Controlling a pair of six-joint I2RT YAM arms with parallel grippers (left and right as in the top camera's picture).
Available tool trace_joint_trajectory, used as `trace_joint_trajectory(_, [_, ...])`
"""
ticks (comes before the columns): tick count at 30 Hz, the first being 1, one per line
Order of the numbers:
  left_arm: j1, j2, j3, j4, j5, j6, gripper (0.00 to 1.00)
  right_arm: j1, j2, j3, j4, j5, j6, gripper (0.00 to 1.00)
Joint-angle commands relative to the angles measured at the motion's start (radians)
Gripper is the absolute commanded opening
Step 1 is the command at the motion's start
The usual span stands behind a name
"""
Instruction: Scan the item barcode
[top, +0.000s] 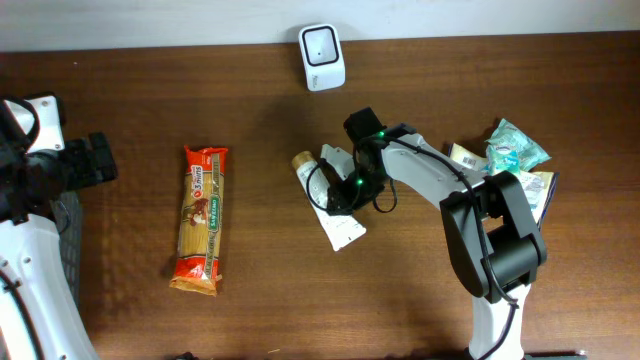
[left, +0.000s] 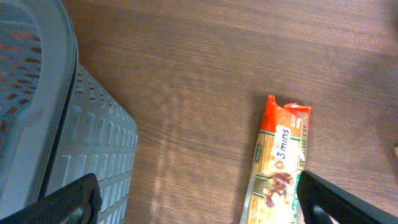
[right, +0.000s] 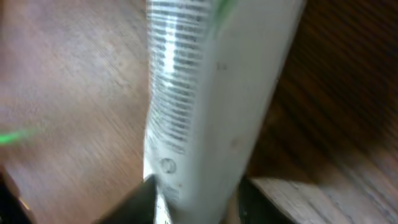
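A white tube (top: 341, 229) with a gold cap lies slanted on the table's middle, below the white scanner (top: 322, 44) at the back edge. My right gripper (top: 346, 187) is down over the tube's middle. In the right wrist view the tube (right: 211, 93) fills the frame, printed lines along its left side, and my right gripper (right: 196, 200) has a dark finger pressed on each side of it. My left gripper (left: 199, 200) hangs open far left over bare wood, between the basket and a pasta packet (left: 280, 168), holding nothing.
A grey plastic basket (left: 37, 93) stands at the left edge under the left arm. The orange pasta packet (top: 203, 218) lies lengthwise left of centre. Several small packets (top: 515, 150) are heaped at the right, beside the right arm's base.
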Motion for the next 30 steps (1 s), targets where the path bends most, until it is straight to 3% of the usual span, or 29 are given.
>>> trace_joint_trajectory(1, [-0.002,-0.005,0.000,0.002,0.000,0.016,0.99,0.004,-0.007,-0.026,0.010,-0.005,0.001,0.26])
trace_joint_trajectory(3, [-0.002,-0.005,0.000,0.002,0.000,0.016,0.99,0.003,-0.008,-0.026,0.011,-0.005,0.004,0.04])
trace_joint_trajectory(6, [-0.002,-0.005,0.000,0.002,0.000,0.016,0.99,-0.027,-0.021,0.012,-0.034,-0.074,0.009,0.04])
trace_joint_trajectory(13, [-0.002,-0.005,0.000,0.002,0.000,0.016,0.99,-0.177,-0.196,0.206,-0.159,-0.466,-0.079,0.04])
trace_joint_trajectory(23, [-0.002,-0.005,0.000,0.002,0.000,0.016,0.99,-0.198,-0.555,0.221,-0.159,-0.471,-0.077,0.04])
trace_joint_trajectory(26, [-0.002,-0.005,0.000,0.002,0.000,0.016,0.99,-0.190,-0.539,0.220,-0.154,-0.388,-0.074,0.04])
trace_joint_trajectory(28, [-0.002,-0.005,0.000,0.002,0.000,0.016,0.99,-0.152,-0.516,0.220,-0.106,-0.196,-0.067,0.04])
trace_joint_trajectory(30, [-0.002,-0.005,0.000,0.002,0.000,0.016,0.99,-0.073,-0.462,0.220,0.042,0.169,-0.067,0.04])
